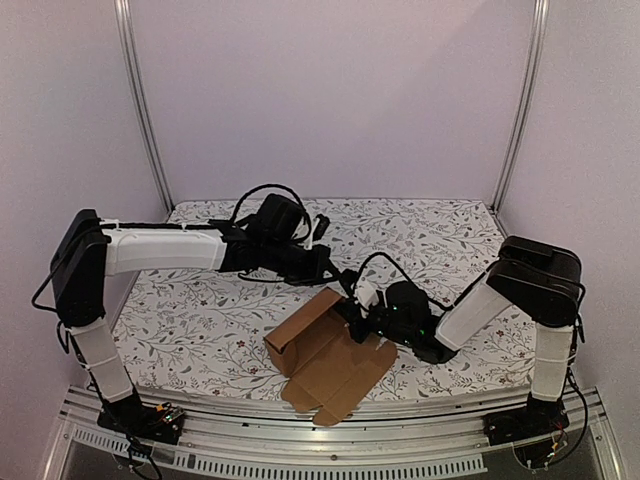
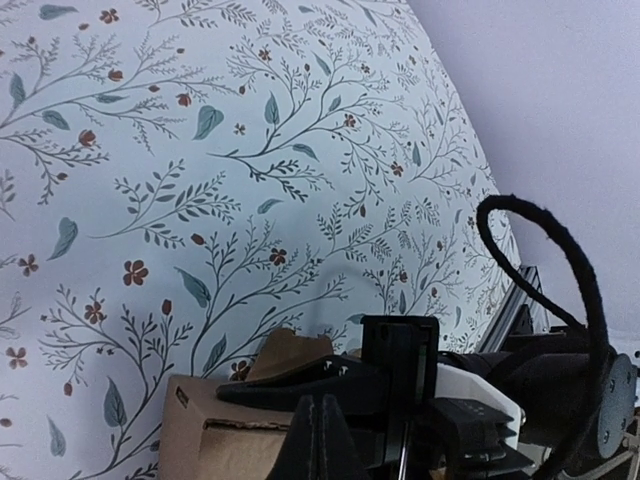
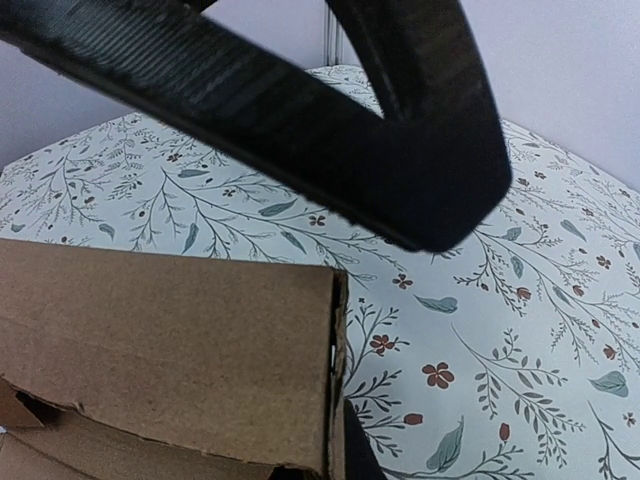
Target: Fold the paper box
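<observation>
Near the counter's [image 1: 200, 320] front edge, paper box [image 1: 330, 362] half-folded: right tool [image 1: 352, 312] pinches its raised wall, left tool [image 1: 338, 276] closed empty; you fold side flaps next.

Matt cardboard, patterned cloth and plastic arms

The paper box [image 1: 325, 365] is showing plain brown corrugated cardboard, matt and slightly fibrous, with a raw fluted edge and a ragged torn spot in the right wrist view. The table cover [image 1: 200, 310] is looking like a smooth, matt, pale sheet printed with grey-green leaves and small red flowers. The arm casings are appearing as white [image 1: 160, 250] and black [image 1: 540, 270] plastic with a dull sheen. The right gripper [image 3: 420, 190] is showing finely ribbed black plastic. The frame posts [image 1: 140, 110] are gleaming like brushed metal.
</observation>
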You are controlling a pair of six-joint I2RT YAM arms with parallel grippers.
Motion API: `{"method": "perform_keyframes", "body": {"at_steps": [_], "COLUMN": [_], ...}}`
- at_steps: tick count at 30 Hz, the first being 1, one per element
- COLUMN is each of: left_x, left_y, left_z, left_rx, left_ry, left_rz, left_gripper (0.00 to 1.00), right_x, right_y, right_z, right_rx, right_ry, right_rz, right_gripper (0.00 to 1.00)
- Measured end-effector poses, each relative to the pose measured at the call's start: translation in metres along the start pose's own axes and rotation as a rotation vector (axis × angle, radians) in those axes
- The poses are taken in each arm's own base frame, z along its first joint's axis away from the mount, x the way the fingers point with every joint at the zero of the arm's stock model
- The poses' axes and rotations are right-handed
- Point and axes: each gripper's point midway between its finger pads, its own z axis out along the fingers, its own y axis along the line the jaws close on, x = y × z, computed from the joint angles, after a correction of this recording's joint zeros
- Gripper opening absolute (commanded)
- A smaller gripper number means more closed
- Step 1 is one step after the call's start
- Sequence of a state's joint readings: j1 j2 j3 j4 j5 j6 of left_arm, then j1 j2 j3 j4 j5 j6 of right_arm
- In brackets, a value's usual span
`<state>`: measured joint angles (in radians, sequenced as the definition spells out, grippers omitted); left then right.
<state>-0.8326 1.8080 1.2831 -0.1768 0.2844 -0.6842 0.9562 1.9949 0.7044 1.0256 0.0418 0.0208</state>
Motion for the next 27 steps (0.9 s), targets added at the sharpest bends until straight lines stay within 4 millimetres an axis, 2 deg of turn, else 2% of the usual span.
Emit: {"method": "perform_keyframes", "body": {"at_steps": [11, 16, 23, 27], "left_x": [0.032, 0.034, 0.035, 0.040], "left_y": [0.018, 0.016, 0.015, 0.014], "left_z": [0.009, 0.011, 0.015, 0.019], "left_rx": [-0.004, 0.020, 0.032, 0.036], "left_ry": [0.062, 0.051, 0.043, 0.051], "left_rz": [-0.075, -0.089, -0.092, -0.087], "left_gripper": [0.00, 0.00, 0.00, 0.00], "right_x": [0.008, 0.009, 0.011, 0.018], "right_y": [-0.002, -0.003, -0.003, -0.003], "right_z": [0.002, 0.003, 0.004, 0.005], "right_rx": [0.009, 0.013, 0.013, 0.014], "right_ry": [0.007, 0.001, -0.003, 0.014], "right_rz": [0.001, 0.008, 0.023, 0.026], "right_gripper": [0.00, 0.01, 0.12, 0.16]}}
